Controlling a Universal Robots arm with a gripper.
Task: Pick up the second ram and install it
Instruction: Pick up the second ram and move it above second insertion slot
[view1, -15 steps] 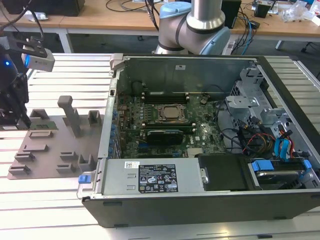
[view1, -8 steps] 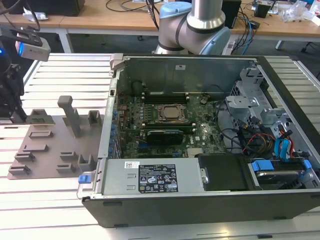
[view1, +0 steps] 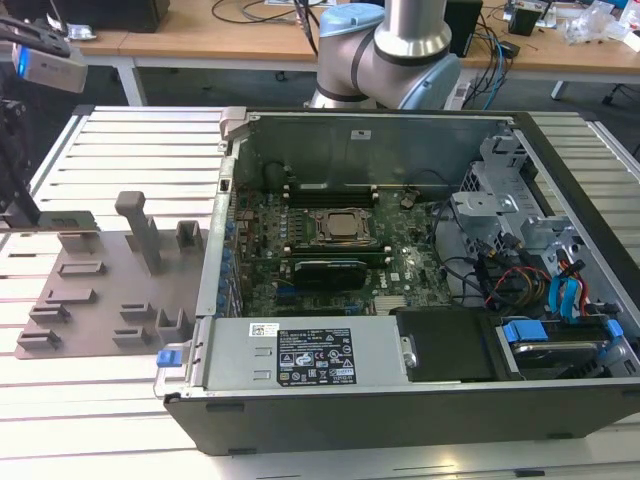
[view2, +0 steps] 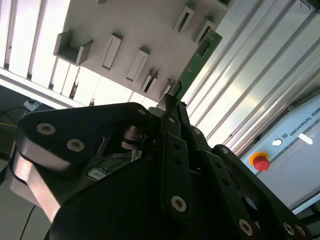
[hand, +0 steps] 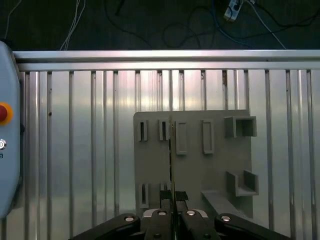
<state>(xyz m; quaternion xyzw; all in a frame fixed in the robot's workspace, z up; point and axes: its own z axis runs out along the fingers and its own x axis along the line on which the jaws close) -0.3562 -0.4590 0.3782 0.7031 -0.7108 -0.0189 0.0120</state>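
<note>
The counter (view1: 120, 400) is a bed of ribbed aluminium slats. In the exterior view, wooden desks (view1: 200, 40) strewn with cables stand behind it. The first wrist view shows a dark floor (hand: 150, 25) with loose cables past the counter's edge.

One open computer case (view1: 380, 400) lies on the counter, with one processor socket (view1: 340, 228) in the middle of its board. One grey fixture plate (view1: 100, 290) lies just beside the case, to the exterior view's left. The base of the one arm (view1: 400, 45) rises behind the case.

On the plate, the first wrist view shows two open-sided bracket blocks (hand: 240, 126) and several narrow slotted blocks in two rows.

The tool (view2: 172, 97) is clenched on the second ram (view2: 199, 59), its fingers pressed flat against the two faces of the stick. The ram is held clear above the fixture plate, well apart from the case.

In the second wrist view the ram's green face slants away from the fingers. In the first wrist view it is edge-on, a thin dark line over the slotted blocks.

Both wrist views also show one red button (view2: 260, 162) on a pale control box (hand: 10, 150) at the counter's side.
</note>
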